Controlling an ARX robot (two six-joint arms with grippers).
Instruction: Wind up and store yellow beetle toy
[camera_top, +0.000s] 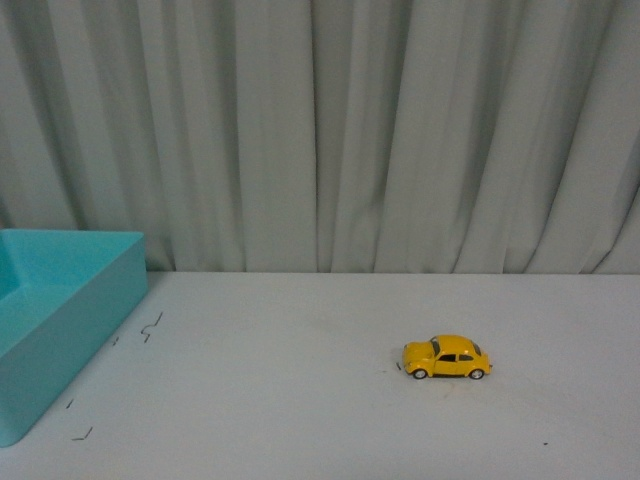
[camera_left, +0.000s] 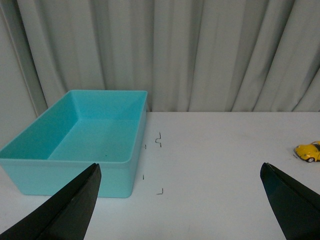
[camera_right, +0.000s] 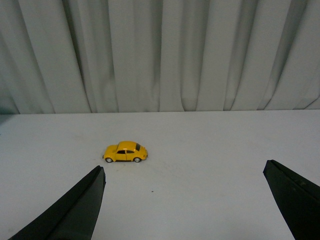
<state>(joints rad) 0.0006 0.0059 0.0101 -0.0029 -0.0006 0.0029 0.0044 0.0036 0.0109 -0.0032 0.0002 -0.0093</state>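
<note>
Both pairs of jaws stand spread wide with nothing between them. The left jaws frame mostly bare table, with the teal bin (camera_left: 75, 175) off to their left, and the right jaws frame the yellow beetle toy (camera_right: 125, 152); neither pair touches anything. The toy sits on its wheels on the white table (camera_top: 300, 420), right of the middle and well apart from the bin at the left edge.

We judge that the task is barely begun, since the toy is ungripped and the bin is empty. We cannot tell whether the toy is already wound. Gripping it, carrying it across and setting it in the bin are all left to do.

Only the left wrist view shows the bin's bare floor, and there the toy is cut off at the frame's edge. The front view crops the bin and shows neither arm. The right wrist view shows the whole toy but no bin.
</note>
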